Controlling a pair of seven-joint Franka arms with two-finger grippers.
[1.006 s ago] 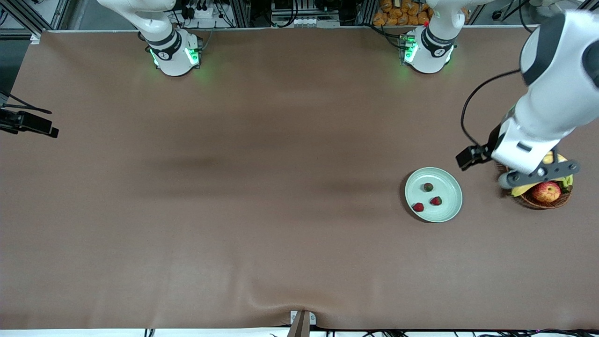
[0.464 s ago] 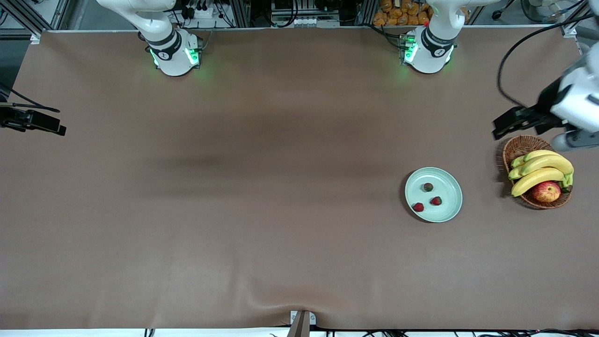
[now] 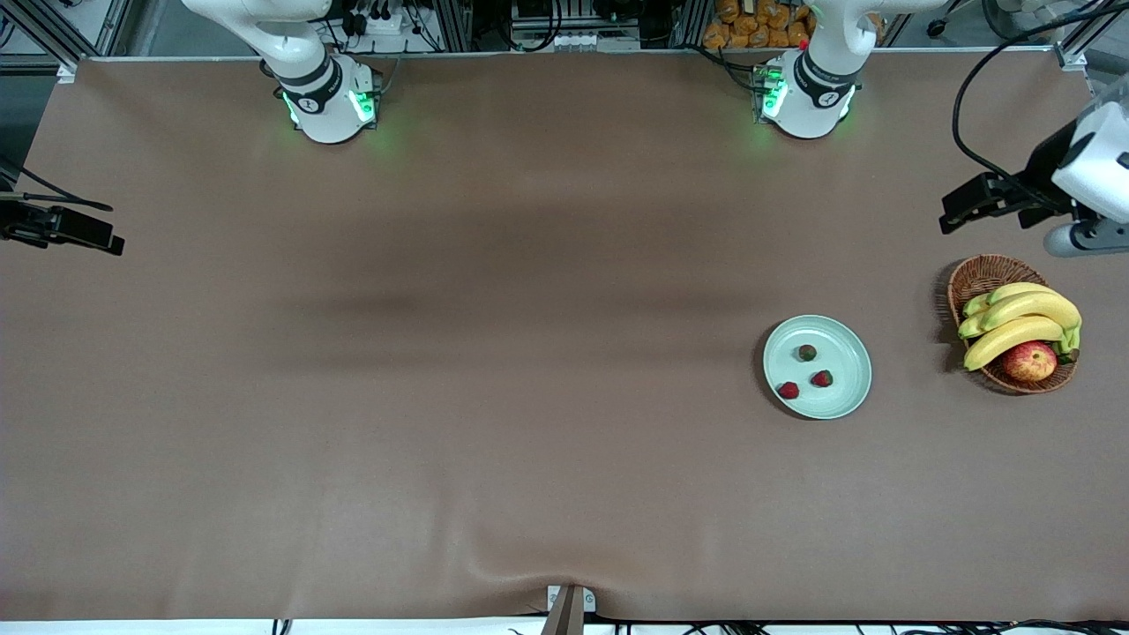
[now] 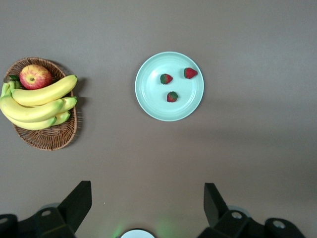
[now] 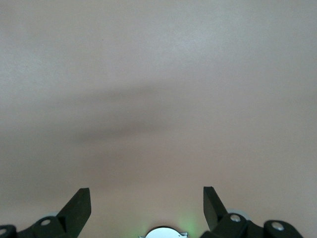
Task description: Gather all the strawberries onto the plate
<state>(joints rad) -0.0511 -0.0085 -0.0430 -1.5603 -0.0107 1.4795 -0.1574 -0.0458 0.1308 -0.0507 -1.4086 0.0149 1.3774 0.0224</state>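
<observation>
Front view: brown table bears strawberries on the plate; left gripper and right gripper gape, empty.

The plate is pale mint green. On it lie three red strawberries with dark green leafy tops, one showing mostly green. The surface is plain matte brown. A brown wicker basket carries yellow bananas with greenish tips and a red-yellow apple. Both arms are white with black fingers.
</observation>
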